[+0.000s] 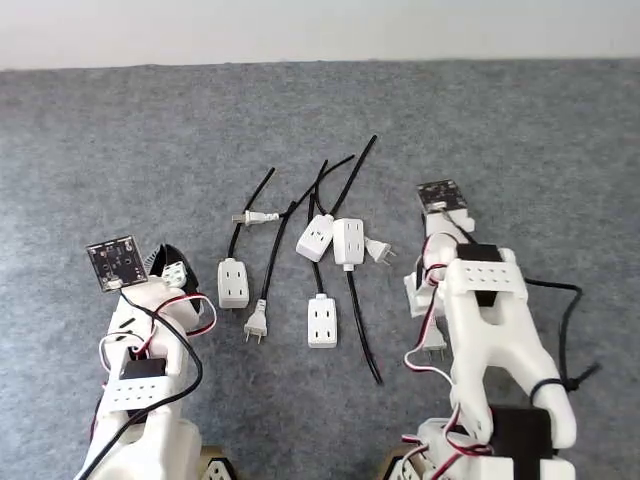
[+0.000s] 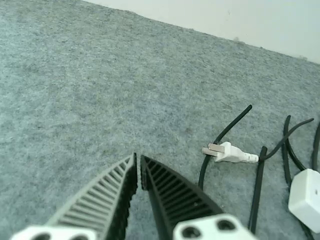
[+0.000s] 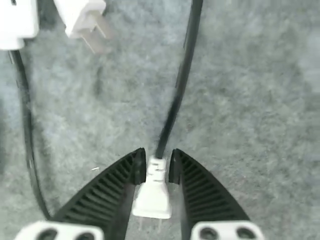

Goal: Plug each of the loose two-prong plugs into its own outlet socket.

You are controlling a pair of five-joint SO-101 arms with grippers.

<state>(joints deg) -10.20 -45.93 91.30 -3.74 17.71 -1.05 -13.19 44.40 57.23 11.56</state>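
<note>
Right plug: a white two-prong plug sat at the near right of the desk. Its prongs pointed back toward the arm and its black cord ran away toward the far side.
Right end effector: the right end effector was part open around the right plug, with the fingers at the body's two sides near the cord end.
Left end effector: the left end effector had its fingers almost together with nothing between them, over bare carpet at the near left.
Loose plugs: the far plug lay left of centre and the near plug lay closer in. The third plug lay just right of the upright socket block.
Other sockets: the left socket block and the near socket block lay apart. The tilted socket block lay beside the upright one.
Handling: the plugs looked light, hard and smooth, so likely to twist in a loose grip. The thin prongs could probably bend, and the cords seemed stiff enough to tug back.
Where to hold: probably the flat sides of the body, behind the prongs and leaving them clear. The socket blocks looked light enough to slide, so each would likely need bracing.
</note>
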